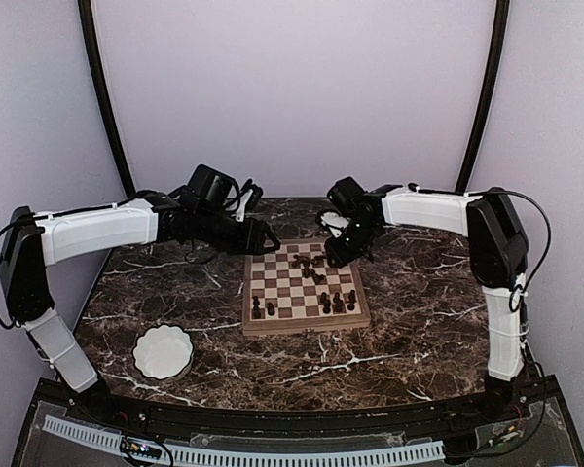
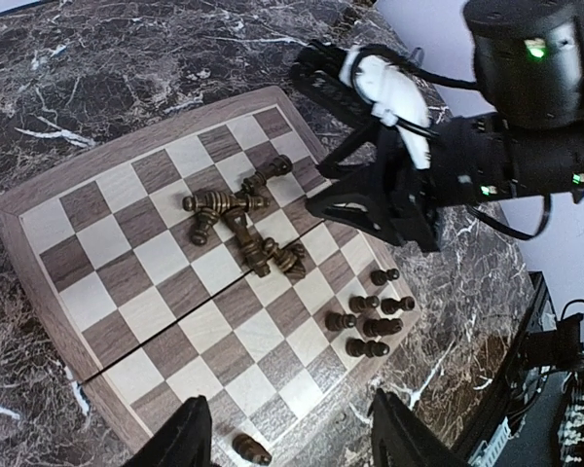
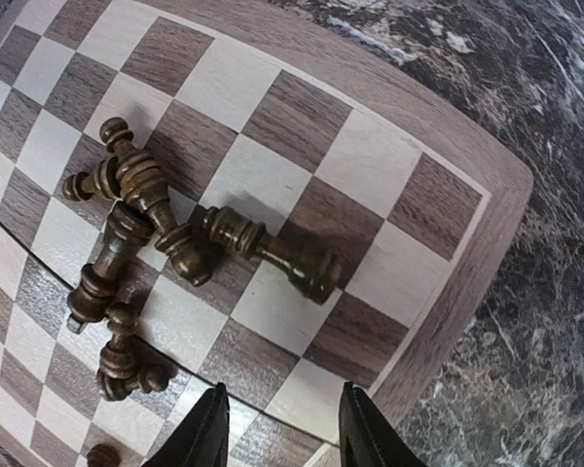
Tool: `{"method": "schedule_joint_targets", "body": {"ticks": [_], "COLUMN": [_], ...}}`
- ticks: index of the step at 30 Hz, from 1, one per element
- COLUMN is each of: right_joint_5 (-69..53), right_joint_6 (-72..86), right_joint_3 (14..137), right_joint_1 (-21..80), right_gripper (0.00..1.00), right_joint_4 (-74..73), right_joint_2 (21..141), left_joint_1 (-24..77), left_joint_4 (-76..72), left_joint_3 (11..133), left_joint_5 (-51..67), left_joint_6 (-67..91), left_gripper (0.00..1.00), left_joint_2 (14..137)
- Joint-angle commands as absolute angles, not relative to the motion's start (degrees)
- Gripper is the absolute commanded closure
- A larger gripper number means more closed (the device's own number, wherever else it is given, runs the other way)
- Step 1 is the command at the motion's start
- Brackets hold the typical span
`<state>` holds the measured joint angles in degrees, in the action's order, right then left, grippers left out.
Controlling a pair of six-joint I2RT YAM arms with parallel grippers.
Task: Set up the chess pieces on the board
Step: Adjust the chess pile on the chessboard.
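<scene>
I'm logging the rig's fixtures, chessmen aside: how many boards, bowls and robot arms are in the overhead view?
chessboard: 1
white bowl: 1
robot arms: 2, the left arm and the right arm
Total: 4

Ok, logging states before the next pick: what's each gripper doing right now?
Left gripper: open, holding nothing.
Right gripper: open, holding nothing.
</scene>
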<state>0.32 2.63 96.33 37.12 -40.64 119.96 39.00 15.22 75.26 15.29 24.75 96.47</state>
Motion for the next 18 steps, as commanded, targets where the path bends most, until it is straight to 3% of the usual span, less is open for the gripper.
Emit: {"method": "schedule_joint_targets", "body": {"ticks": [1,13,18], "right_joint_5": [0.6,-5.6,-9.65], "right_joint_6": [-3.19,-8.12,-8.61], "right_joint_3": [100.43,106.2,109.89], "right_joint_1": [37.28,36.61,36.3], "right_gripper": [0.57,0.43,0.45], "right_joint_4": [-37.34,-36.08,-39.79], "right_joint_2": [123.14,130.33,134.16], "left_joint_1": [39.0,38.99,38.99], "left_joint_4": [18.38,22.9,24.51], "left_joint_3": [72.85,71.16,72.22], "left_joint_5": [17.0,17.86,17.82], "left_joint_6": [24.59,23.08,21.26], "left_gripper": [0.42,0.41,0.41], "left_joint_2": [89.3,85.73,85.17]}}
